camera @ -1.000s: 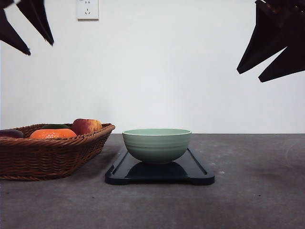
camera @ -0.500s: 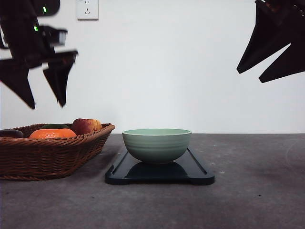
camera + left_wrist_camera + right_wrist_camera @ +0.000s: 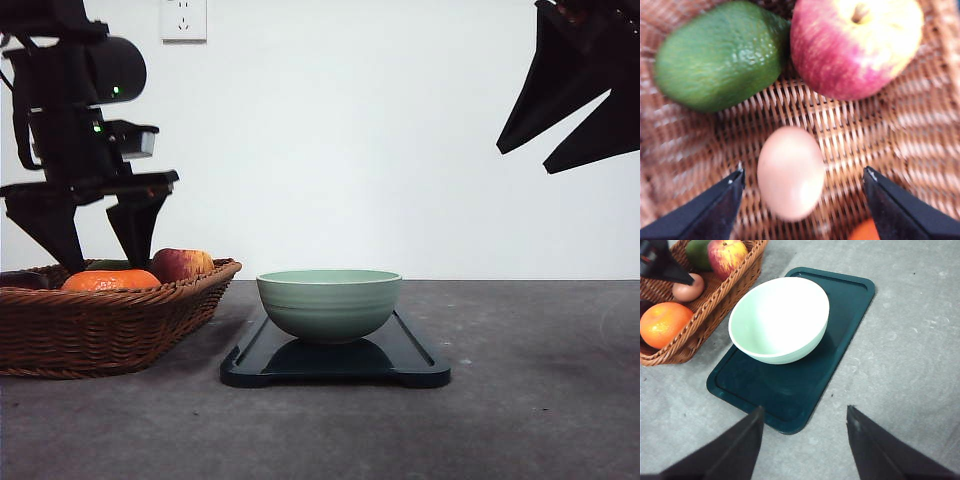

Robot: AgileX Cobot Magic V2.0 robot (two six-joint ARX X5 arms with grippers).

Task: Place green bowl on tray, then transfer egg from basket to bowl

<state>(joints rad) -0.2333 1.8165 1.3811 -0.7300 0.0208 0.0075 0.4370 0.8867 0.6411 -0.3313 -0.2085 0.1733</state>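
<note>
Wickerwork forms the largest thing here: the basket [image 3: 110, 320], wide, shallow and brown, with slanted woven sides and a ribbed floor on which anything round can be expected to roll a little. Beside it the tray [image 3: 410, 358] is seen, flat, rectangular, glossy and dark with rounded corners and a low raised rim, standing on the grey matte table [image 3: 540, 400]. On the tray the green bowl [image 3: 329, 303] is already set, pale sage ceramic, smooth inside and faintly ridged outside, so the first part of the task is judged done. In the basket an apple [image 3: 855, 45], red and yellow with a waxy skin, and a green avocado-like fruit [image 3: 720, 55] with a pebbled rind are seen, with an orange [image 3: 662, 324] nearby. The egg [image 3: 791, 171] lies on the basket floor, small, tan, smooth and oval, apart from the other fruit. It is judged light, rigid, slippery and easily cracked, so it is best taken across its narrow middle with gentle pressure. The left gripper [image 3: 802, 182] is held spread wide just over the basket, a finger on each side of the egg and neither touching it. The right gripper [image 3: 802, 427] is likewise parted and empty, raised well above the tray.
</note>
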